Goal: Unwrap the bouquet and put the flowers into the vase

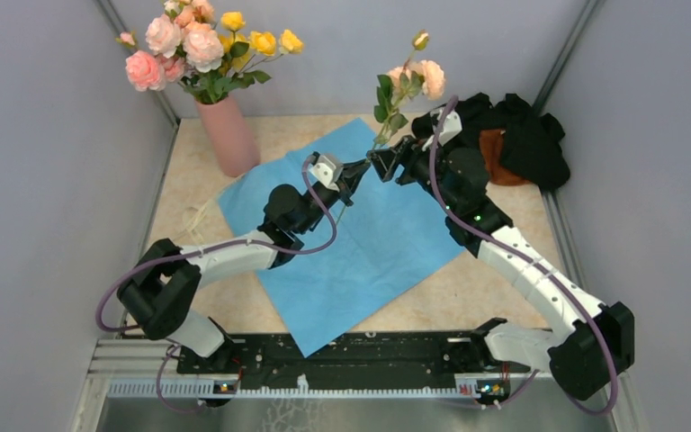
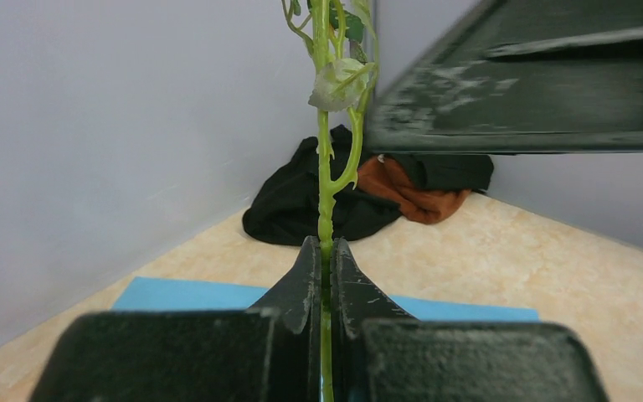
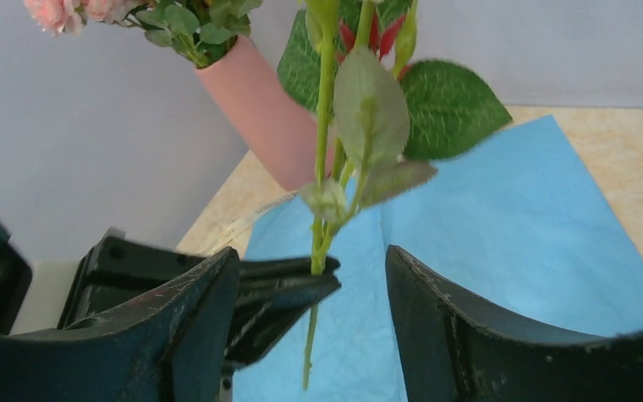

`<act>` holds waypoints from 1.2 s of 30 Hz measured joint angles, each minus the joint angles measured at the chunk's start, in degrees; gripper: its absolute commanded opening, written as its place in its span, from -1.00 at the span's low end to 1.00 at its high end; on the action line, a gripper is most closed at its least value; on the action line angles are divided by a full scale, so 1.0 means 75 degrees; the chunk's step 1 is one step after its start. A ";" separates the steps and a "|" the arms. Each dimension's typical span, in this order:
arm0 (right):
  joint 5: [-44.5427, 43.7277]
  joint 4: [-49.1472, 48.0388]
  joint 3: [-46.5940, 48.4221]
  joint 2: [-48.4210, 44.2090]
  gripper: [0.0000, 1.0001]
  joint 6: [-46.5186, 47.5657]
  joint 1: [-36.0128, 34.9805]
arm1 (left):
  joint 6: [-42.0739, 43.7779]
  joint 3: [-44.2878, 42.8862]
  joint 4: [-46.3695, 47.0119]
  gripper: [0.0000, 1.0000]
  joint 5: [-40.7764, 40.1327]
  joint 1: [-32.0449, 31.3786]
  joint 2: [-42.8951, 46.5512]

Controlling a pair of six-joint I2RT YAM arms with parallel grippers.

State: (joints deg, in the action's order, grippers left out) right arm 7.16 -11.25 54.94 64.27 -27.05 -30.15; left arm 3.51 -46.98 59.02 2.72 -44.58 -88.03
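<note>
My left gripper point(image 1: 363, 170) point(image 2: 324, 249) is shut on the thin green stem point(image 2: 325, 180) of two peach roses point(image 1: 429, 78) with a small yellow bud, and holds it upright above the blue wrapping paper point(image 1: 369, 252). My right gripper point(image 1: 381, 161) point(image 3: 310, 255) is open just beyond it; its fingers stand on either side of the stem point(image 3: 323, 209) and the left fingertips point(image 3: 301, 285), touching neither. The pink vase point(image 1: 229, 135) point(image 3: 264, 109) stands at the back left with the flowers point(image 1: 202, 45) in it. The paper lies spread flat, with no wrapped bouquet in view.
A black and brown cloth heap point(image 1: 522, 139) point(image 2: 318, 201) lies at the back right by the wall. A cream ribbon point(image 1: 198, 216) rests on the table left of the paper. Grey walls close in the table on three sides.
</note>
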 measured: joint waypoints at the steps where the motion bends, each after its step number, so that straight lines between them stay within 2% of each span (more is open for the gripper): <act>1: -0.0052 0.0017 0.0038 0.0058 0.22 0.0026 -0.0003 | 0.0035 0.0000 -0.0020 -1.00 -0.0009 -0.0076 0.0000; 4: -0.0230 0.0020 0.0143 0.0300 0.05 0.0102 -0.0009 | 0.0172 0.0000 -0.0131 -1.00 -0.0015 -0.0347 0.0003; 7: -0.0344 0.0023 0.0210 0.0455 -0.51 0.0192 -0.0009 | 0.0321 0.0000 -0.0265 -1.00 -0.0023 -0.0551 0.0000; 10: -0.0417 0.0029 0.0251 0.0504 -0.97 0.0248 -0.0009 | 0.0431 0.0000 -0.0306 -1.00 -0.0099 -0.0656 0.0003; 14: -0.0466 0.0082 0.0294 0.0504 -1.00 0.0262 -0.0017 | 0.0527 0.0000 -0.0323 -1.00 -0.0143 -0.0662 0.0003; 15: -0.0469 0.0099 0.0294 0.0498 -1.00 0.0265 -0.0017 | 0.0539 -0.0003 -0.0323 -0.95 -0.0146 -0.0676 0.0003; 20: -0.0478 0.0204 0.0306 0.0498 -1.00 0.0361 -0.0017 | 0.0548 -0.0006 -0.0423 0.17 -0.0131 -0.0691 0.0000; 22: -0.0478 0.0294 0.0350 0.0498 -1.00 0.0446 -0.0015 | 0.0519 -0.0023 -0.0525 0.34 -0.0114 -0.0691 -0.0006; 30: -0.0402 0.0618 0.0440 0.0504 -1.00 0.0816 -0.0015 | 0.0525 -0.0315 -0.1005 0.38 0.0169 -0.0694 -0.0093; 36: -0.0181 0.1600 0.1186 0.0938 -1.00 0.1478 -0.0111 | 0.0554 -0.0953 -0.2022 0.25 0.0638 -0.0694 -0.0230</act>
State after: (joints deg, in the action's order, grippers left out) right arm 5.80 0.75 63.83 71.31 -15.97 -30.98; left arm 7.66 -54.13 43.86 7.51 -49.78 -89.76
